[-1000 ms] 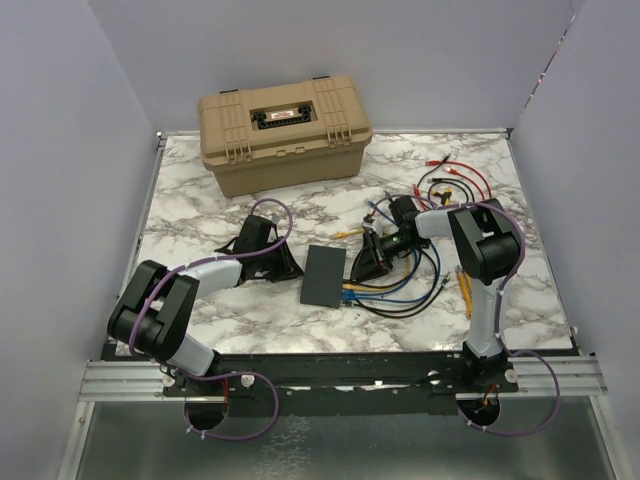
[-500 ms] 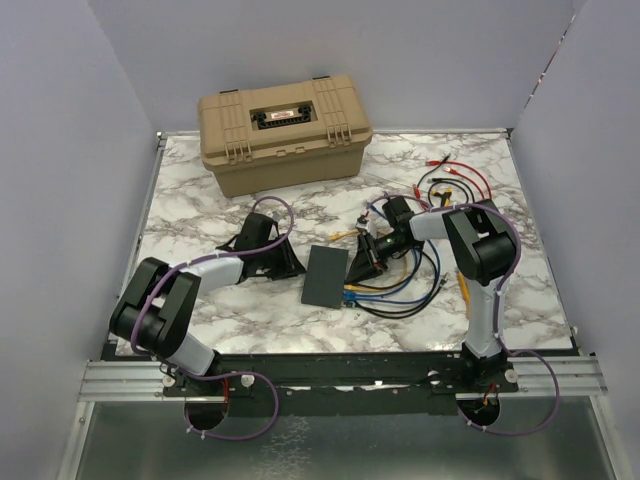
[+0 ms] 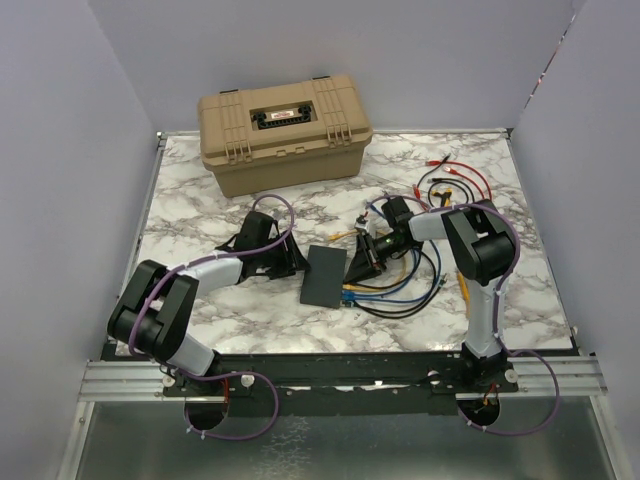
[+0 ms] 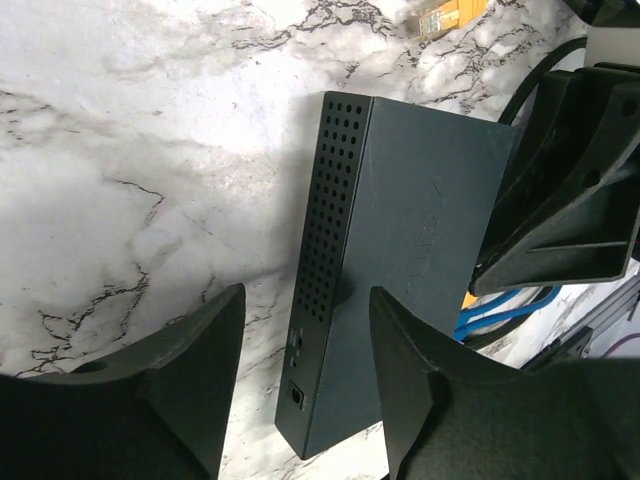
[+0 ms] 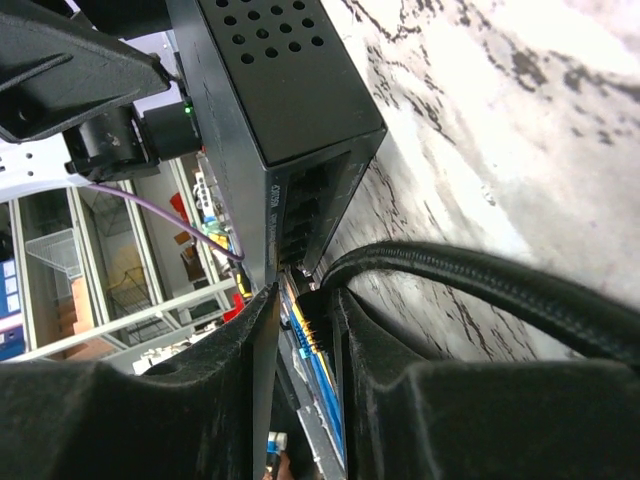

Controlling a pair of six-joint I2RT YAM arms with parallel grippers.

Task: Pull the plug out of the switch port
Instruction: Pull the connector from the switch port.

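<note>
The switch [image 3: 323, 276] is a thin black box lying mid-table. In the left wrist view the switch [image 4: 420, 240] shows its perforated side, and its near corner lies between my open left gripper [image 4: 305, 370] fingers. My left gripper [image 3: 287, 262] sits at the switch's left edge. My right gripper [image 3: 360, 262] is at the switch's right edge. In the right wrist view the right gripper [image 5: 302, 295] is part open at a black plug [image 5: 316, 305] right at the switch's port row [image 5: 305, 215]. A black braided cable [image 5: 480, 280] curves away from the plug.
A large tan toolbox [image 3: 285, 130] stands at the back. A tangle of blue and black cables [image 3: 405, 285] lies right of the switch, with red leads [image 3: 460, 175] behind and a yellow plug [image 3: 465, 290]. A blue cable [image 5: 326, 405] runs under the right fingers.
My right gripper has moved left up to the switch's port edge and its fingers have narrowed. My left gripper has moved right toward the switch's left edge.
</note>
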